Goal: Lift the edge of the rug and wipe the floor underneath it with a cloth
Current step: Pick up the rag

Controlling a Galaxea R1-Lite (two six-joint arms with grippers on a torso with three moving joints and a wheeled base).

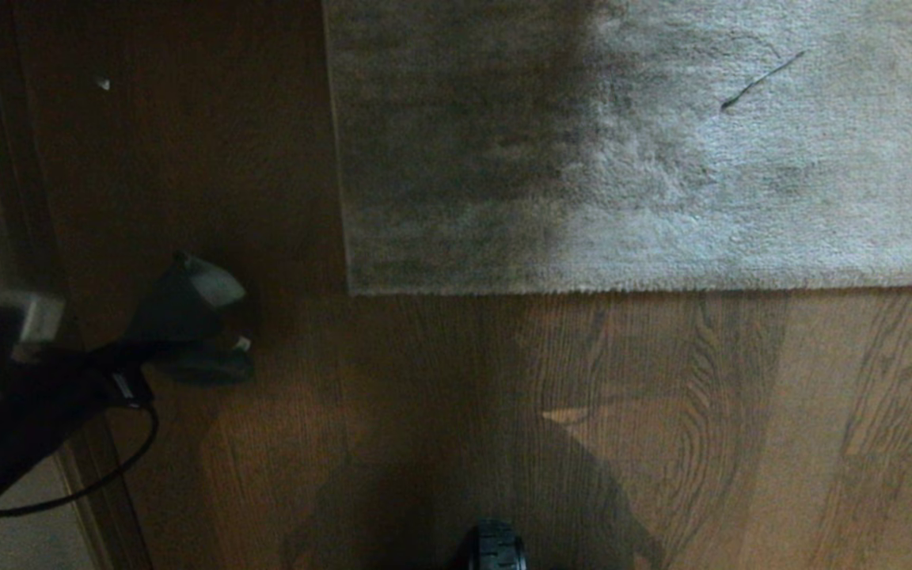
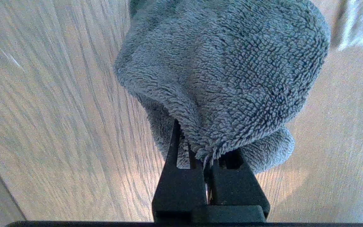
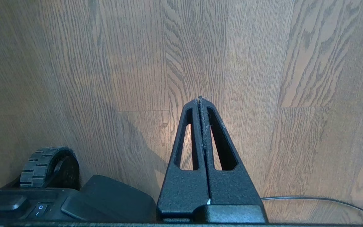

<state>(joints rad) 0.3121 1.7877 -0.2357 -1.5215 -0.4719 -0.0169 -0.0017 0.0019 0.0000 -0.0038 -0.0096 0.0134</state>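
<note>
- The right gripper (image 3: pixel 200 100) hangs over the bare floor (image 3: pixel 295 78). Its fingers (image 3: pixel 187 142) are pressed tight together, with nothing in them.
- A black wheel (image 3: pixel 47 165) of the robot sits on the floor close to that gripper.
- The left gripper (image 2: pixel 205 159) is low on the robot's left side. Its fingers (image 2: pixel 181 183) are squeezed on a bunched corner of the cloth (image 2: pixel 225 72).
- The cloth is small, grey and fluffy, with tiny loops. It hangs in a soft lump above the brown floor boards. I cannot tell if it touches the floor.
- In the head view the cloth (image 1: pixel 187 297) is dim and hard to make out.
- Farther off lies the rug edge (image 1: pixel 630 286), straight, with a square corner. The big light grey rug lies flat on the floor, well apart from the cloth.
- A thin dark thread (image 1: pixel 761 81) lies on the rug.
</note>
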